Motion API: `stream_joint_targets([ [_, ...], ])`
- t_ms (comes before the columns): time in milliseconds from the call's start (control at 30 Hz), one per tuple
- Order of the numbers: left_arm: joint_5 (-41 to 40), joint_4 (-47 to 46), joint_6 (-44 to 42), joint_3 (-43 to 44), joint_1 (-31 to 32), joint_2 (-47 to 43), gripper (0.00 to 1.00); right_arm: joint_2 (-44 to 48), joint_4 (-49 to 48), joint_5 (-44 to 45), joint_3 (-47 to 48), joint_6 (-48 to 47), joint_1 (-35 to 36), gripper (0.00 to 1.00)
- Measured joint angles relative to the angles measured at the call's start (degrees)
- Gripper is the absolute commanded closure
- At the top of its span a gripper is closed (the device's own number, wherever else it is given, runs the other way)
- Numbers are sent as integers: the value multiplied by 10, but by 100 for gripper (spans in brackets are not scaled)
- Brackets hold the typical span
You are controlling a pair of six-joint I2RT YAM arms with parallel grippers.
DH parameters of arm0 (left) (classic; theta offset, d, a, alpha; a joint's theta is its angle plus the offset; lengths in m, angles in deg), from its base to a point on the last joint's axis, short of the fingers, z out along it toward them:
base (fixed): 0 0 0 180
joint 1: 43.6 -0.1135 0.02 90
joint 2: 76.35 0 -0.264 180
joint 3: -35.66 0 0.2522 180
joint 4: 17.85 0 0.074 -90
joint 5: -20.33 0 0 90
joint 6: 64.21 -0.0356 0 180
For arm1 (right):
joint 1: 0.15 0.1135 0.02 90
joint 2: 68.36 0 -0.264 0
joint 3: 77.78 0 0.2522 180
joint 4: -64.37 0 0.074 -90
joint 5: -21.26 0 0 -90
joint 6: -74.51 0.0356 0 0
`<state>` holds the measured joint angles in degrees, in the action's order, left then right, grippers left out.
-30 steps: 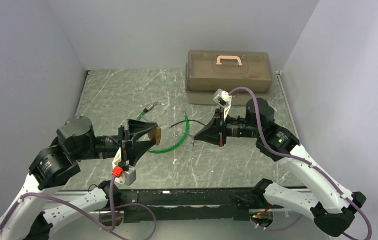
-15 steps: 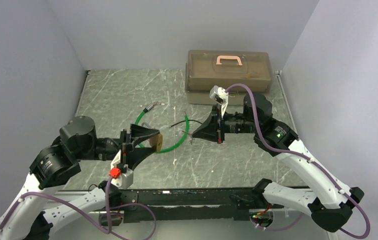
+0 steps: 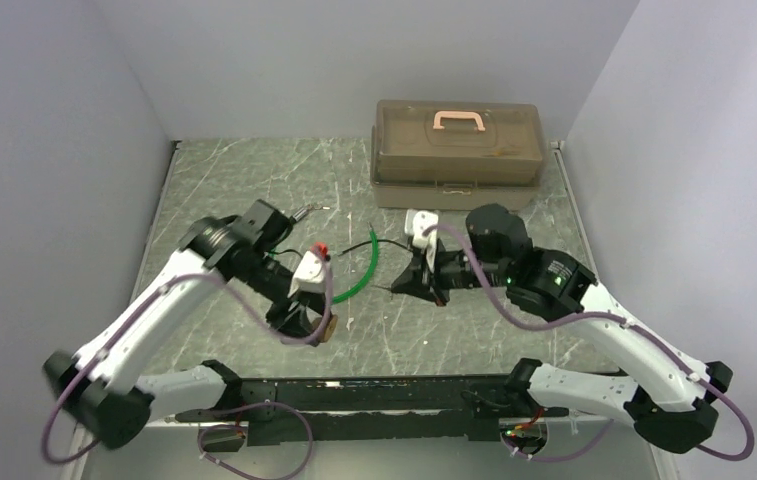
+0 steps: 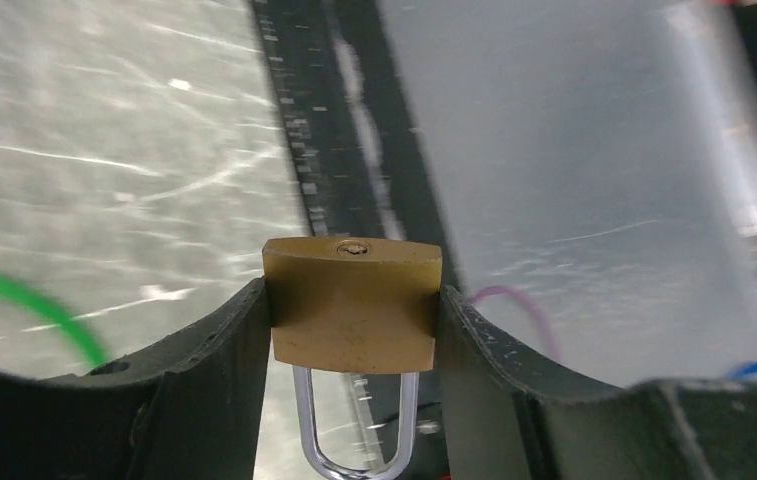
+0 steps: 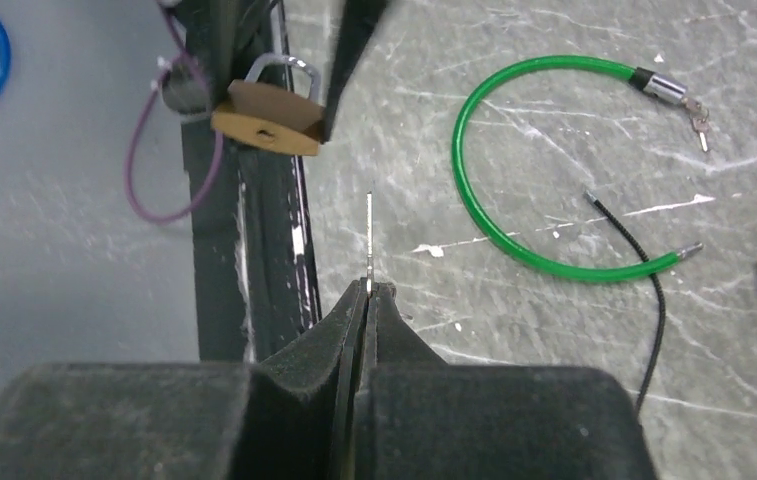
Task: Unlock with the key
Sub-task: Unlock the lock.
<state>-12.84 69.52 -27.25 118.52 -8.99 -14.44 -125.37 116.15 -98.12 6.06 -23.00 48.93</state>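
Sticking thin and silver (edge-on) from the pressed-together right fingers (image 5: pixel 394 330), the key (image 5: pixel 369 240) hangs near the brass padlock (image 4: pixel 352 320) pinched by the left fingers (image 4: pixel 204 370), while the brown toolbox (image 3: pixel 457 140) behind sits shut.

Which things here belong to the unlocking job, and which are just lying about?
In the job:
- key, pinched in the shut right gripper
- brass padlock, clamped in the left gripper

Lying about:
- green cable loop
- black cable
- brown tool box at the back
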Motion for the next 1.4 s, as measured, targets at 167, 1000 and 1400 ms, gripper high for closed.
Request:
stream_joint_targets([
  [167,81,94,2,17,-17,146,100,31,33,62,-15,-75,83,100],
  [1000,121,144,26,20,49,155,100,-99,131,235,78,-165,305,100],
  [1400,121,145,25,20,49,147,100,-128,129,243,80,-166,322,100],
])
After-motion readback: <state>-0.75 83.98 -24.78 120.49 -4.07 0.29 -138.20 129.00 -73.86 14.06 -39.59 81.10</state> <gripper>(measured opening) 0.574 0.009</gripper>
